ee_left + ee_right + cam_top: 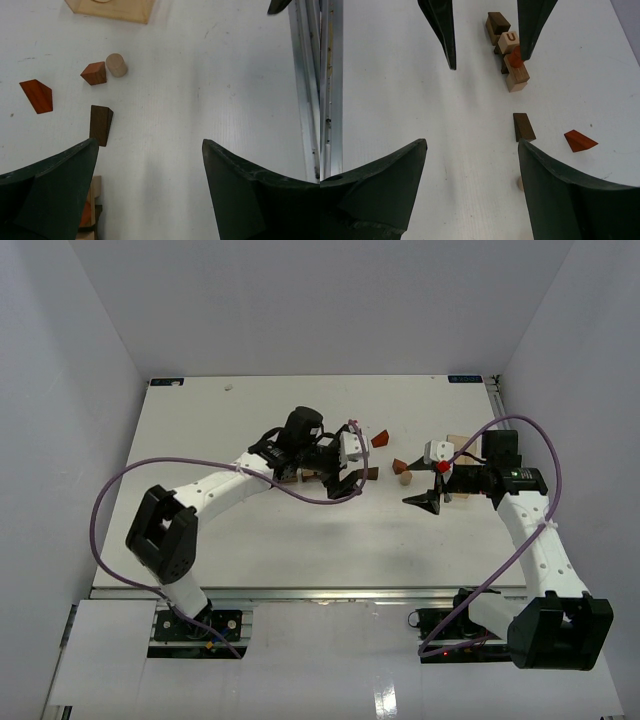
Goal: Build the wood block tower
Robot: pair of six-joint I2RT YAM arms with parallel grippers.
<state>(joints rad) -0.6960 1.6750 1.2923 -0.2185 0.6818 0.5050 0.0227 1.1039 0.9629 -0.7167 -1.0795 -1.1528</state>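
Note:
The wood block tower [509, 52] is a low cluster of tan and dark blocks, one cube marked U, with a red piece on it. In the left wrist view the tower [92, 210] shows just behind my left finger. A dark brown wedge [101, 124], a reddish-brown block [94, 73], a tan cylinder [116, 65] and a red wedge [37, 96] lie loose on the table. My left gripper [150, 145] stands open beside the tower [312, 476], holding nothing. Facing it, my right gripper [471, 145] is open over bare table, near the tan cylinder.
A larger pale wooden slab [112, 7] lies beyond the loose blocks, at the back right of the table [200, 430]. The two grippers' fingers point at each other a short way apart. A metal rail [305, 75] runs along the table's edge.

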